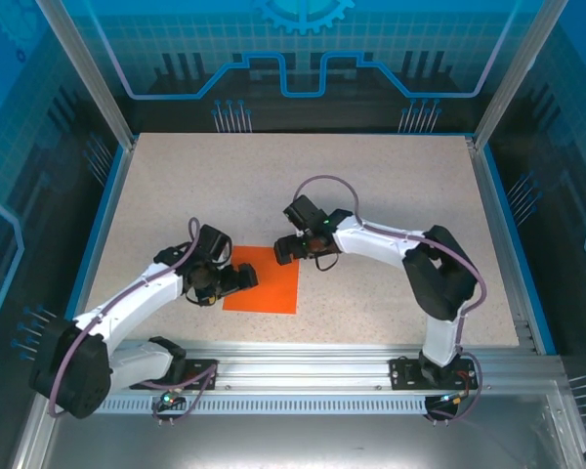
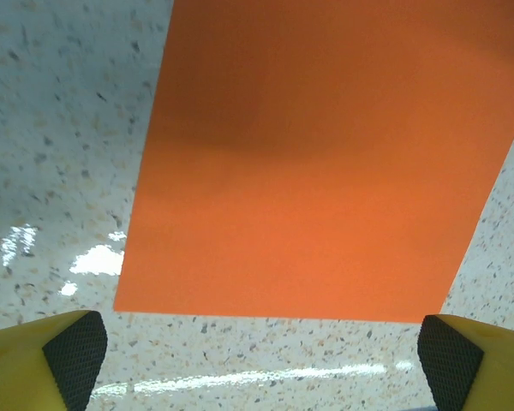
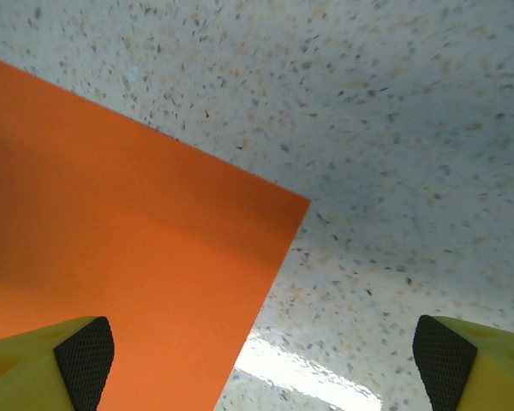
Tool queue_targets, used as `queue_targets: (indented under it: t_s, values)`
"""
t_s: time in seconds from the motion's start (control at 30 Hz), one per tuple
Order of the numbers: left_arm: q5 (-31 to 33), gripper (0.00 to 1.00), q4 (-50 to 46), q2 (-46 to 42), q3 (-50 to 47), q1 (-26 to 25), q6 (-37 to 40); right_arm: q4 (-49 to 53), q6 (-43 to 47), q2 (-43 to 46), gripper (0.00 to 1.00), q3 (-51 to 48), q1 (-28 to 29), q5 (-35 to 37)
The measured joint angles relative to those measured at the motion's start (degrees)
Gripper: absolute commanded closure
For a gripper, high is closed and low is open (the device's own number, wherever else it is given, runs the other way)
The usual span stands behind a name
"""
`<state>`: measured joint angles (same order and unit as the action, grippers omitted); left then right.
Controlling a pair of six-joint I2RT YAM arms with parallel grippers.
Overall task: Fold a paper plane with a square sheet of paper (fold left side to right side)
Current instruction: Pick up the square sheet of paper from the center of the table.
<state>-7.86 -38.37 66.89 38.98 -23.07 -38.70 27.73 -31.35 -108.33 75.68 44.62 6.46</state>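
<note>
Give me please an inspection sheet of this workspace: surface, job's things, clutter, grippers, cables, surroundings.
Surface: speckled light table, some glare from the lights.
Job's things: square sheet of paper, orange, lying flat, no crease seen, not yet folded.
Clutter: nothing seen.
Grippers: left gripper open, low at the sheet's left edge; right gripper open, at the sheet's far right corner. Neither holds the paper; contact cannot be told.
Cables: purple-grey cables looped along both arms, off the sheet.
Surroundings: aluminium frame, blue-lit panels behind, mounting rail at the near edge.
</note>
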Motion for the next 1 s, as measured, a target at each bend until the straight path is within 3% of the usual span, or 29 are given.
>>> queue_targets:
  t_s: [0.43,0.7,1.0]
  values:
    - [-3.17,0.07,6.43,9.05,0.0,-0.04,-0.17,6.34,0.07,-12.31,0.04,11.43,0.44,1.27]
    - [-3.56,0.07,8.15,12.41,-0.28,-0.37,-0.15,7.5,0.02,-12.83,0.04,12.2,2.14,2.01]
    - [-3.54,0.08,8.76,13.0,-0.52,-0.79,0.04,7.34,0.02,-12.81,0.14,12.2,3.5,-1.29]
